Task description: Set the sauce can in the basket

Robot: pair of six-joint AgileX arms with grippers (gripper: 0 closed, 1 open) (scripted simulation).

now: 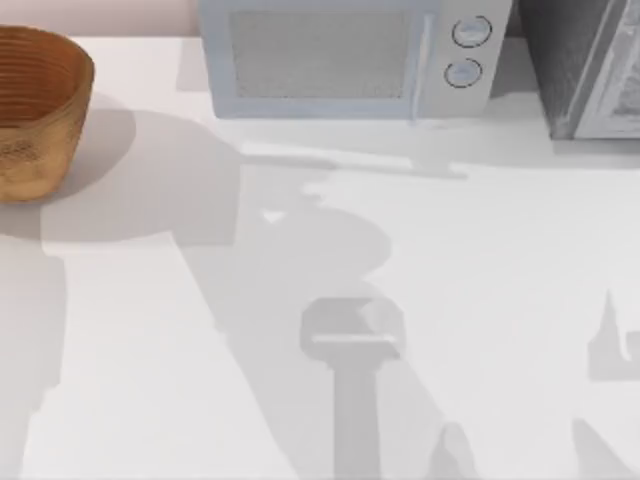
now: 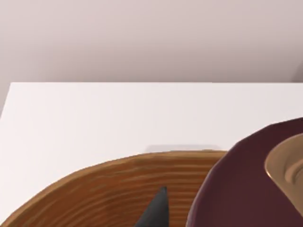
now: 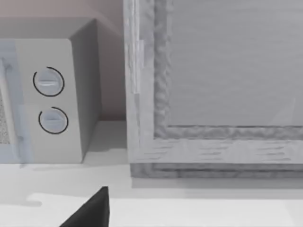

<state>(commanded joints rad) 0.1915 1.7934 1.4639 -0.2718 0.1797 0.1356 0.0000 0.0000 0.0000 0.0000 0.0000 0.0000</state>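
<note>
The basket (image 1: 35, 110) sat at the far left of the bench (image 1: 480, 260) in the top view, part cut by the frame edge, w/ a microwave (image 1: 345, 58) along the back and a 2nd grey appliance (image 1: 590, 65) at the back right. In the left wrist view the sauce can (image 2: 236, 194) loomed v. close to the lens — maroon top w/ a tan recessed ring — directly over the basket's ribbed rim (image 2: 109, 189), so it prob. hung above the opening ready for release. A dark fingertip (image 2: 156, 213) of the left claw showed beside the can; I judged the claw was gripping the can, since the can was held up off the bench that near the camera, but contact itself wasn't visible. Holding it over the basket rather than beside it made sense — a drop from there lands inside. Right wrist view faced the microwave dials and grey appliance; one dark fingertip (image 3: 92, 210) showed low over the bench, arm seemingly parked, and whether that claw was wide or narrow I couldn't tell.
</note>
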